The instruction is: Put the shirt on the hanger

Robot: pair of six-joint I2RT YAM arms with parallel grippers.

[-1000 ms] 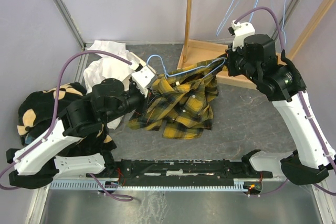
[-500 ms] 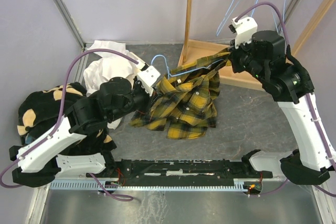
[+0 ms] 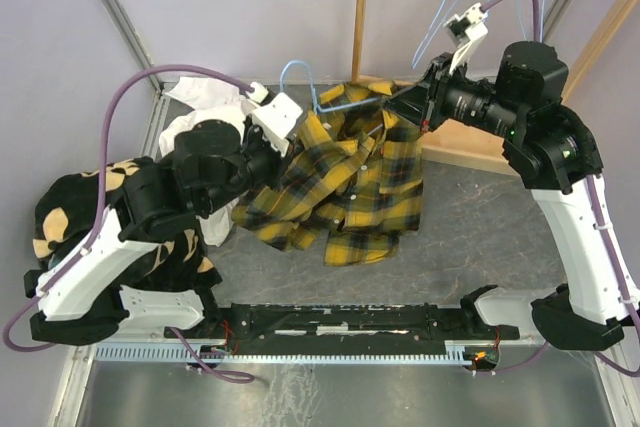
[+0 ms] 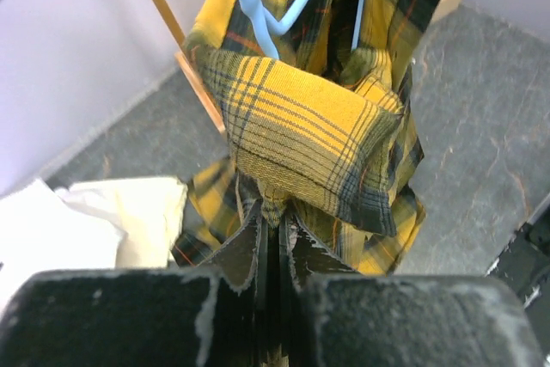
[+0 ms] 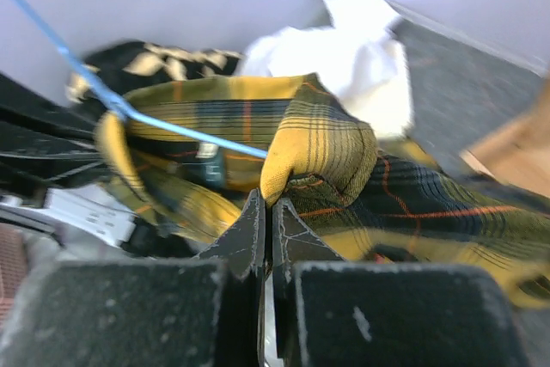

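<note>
Since the left claw and right claw are each clamped shut on a fold of the shirt, slung between them over the desk with the hanger at its collar, we spread the shoulders evenly along the wire, minding wooden rack behind, white garment, black fleece.

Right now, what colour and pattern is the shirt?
The shirt is yellow and black plaid with thin orange lines; the left wrist view shows it best.
</note>
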